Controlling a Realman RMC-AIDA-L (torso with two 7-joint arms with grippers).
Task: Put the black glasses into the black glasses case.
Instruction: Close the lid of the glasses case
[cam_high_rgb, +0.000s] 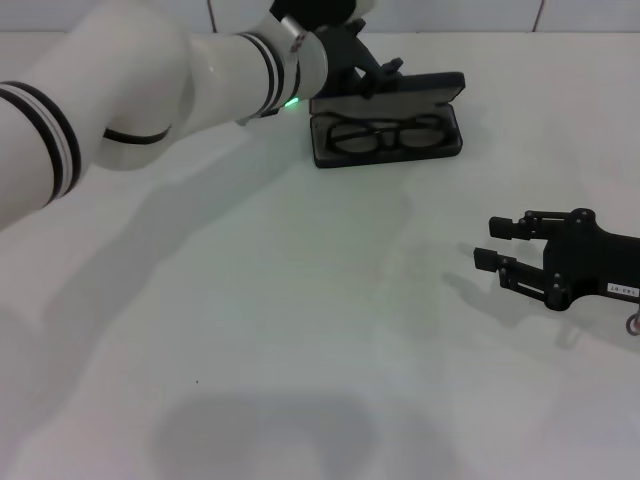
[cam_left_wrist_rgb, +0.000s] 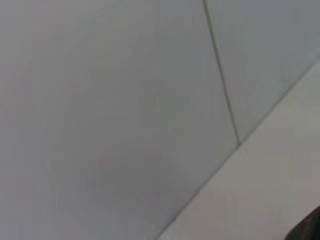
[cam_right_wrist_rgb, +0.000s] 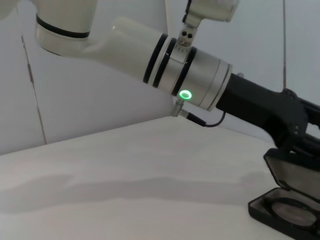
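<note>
The black glasses case (cam_high_rgb: 452, 142) lies open at the far middle of the white table, its lid (cam_high_rgb: 420, 88) raised behind the tray. The black glasses (cam_high_rgb: 387, 136) lie inside it, lenses up. My left gripper (cam_high_rgb: 383, 72) is at the lid's upper edge, over the left half of the case. The right wrist view shows the same: the left gripper (cam_right_wrist_rgb: 300, 137) against the tilted lid (cam_right_wrist_rgb: 290, 172), the case (cam_right_wrist_rgb: 260, 212) below with the glasses (cam_right_wrist_rgb: 287, 210) in it. My right gripper (cam_high_rgb: 497, 245) is open and empty, low over the table at the right.
A white tiled wall (cam_left_wrist_rgb: 125, 100) runs behind the table, close behind the case. The left arm (cam_high_rgb: 150, 90) spans the far left of the table. The white table (cam_high_rgb: 300, 330) stretches between the case and the right gripper.
</note>
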